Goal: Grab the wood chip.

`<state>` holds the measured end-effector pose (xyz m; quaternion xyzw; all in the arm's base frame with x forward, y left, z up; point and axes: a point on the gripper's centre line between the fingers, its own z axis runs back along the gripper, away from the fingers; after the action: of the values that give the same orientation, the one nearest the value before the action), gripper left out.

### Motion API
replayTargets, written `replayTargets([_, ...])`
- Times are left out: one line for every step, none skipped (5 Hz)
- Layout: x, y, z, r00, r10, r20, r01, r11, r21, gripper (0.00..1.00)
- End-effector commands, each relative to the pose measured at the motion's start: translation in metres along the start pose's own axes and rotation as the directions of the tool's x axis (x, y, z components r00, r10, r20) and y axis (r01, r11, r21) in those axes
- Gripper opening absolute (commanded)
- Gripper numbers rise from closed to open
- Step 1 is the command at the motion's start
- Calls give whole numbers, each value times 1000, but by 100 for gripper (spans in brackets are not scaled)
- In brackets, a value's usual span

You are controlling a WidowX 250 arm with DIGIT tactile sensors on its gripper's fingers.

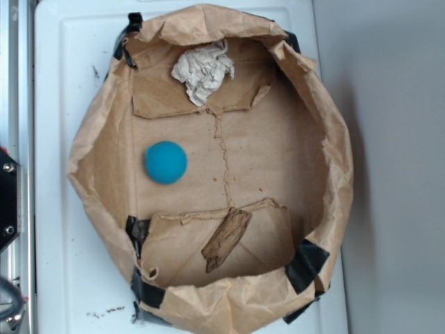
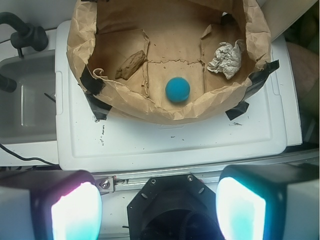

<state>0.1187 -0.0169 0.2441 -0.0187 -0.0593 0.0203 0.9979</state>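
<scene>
Showing: a shallow enclosure of crumpled brown paper [image 1: 334,160] standing on a white plastic lid [image 1: 55,139], seen from overhead and from the wrist camera.
Wood chip [image 1: 227,239]: flat, streaky brown sliver lying on the cardboard floor near one end of the enclosure, its ragged dark end pointing toward the paper wall; it rests partly on a torn cardboard flap [image 1: 177,240] and touches nothing else. In the wrist view it lies at the left of the floor [image 2: 131,64].
Blue ball [image 1: 165,162]: round, teal-blue, on the bare floor near the middle, well apart from the chip.
Paper wad [image 1: 203,71]: crumpled, off-white, at the opposite end of the enclosure from the chip, lying over the edge of a second cardboard flap.
Black tape [image 1: 306,264]: strips at the corners of the paper wall.
Gripper [image 2: 159,210]: outside the enclosure, above the near edge of the white lid; its two pale fingers [image 2: 75,212] stand wide apart with nothing between them, so the jaws are released and empty.
Gripper to chip: well apart, with the paper wall between them.
Sink basin [image 2: 27,95]: grey, beside the lid in the wrist view.
</scene>
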Motion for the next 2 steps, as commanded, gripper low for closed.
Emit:
replayTargets([0,0,0,1000,0,0,0,1000,0,100])
replayTargets([48,13,-21,988,146,47,-148,988,40,100])
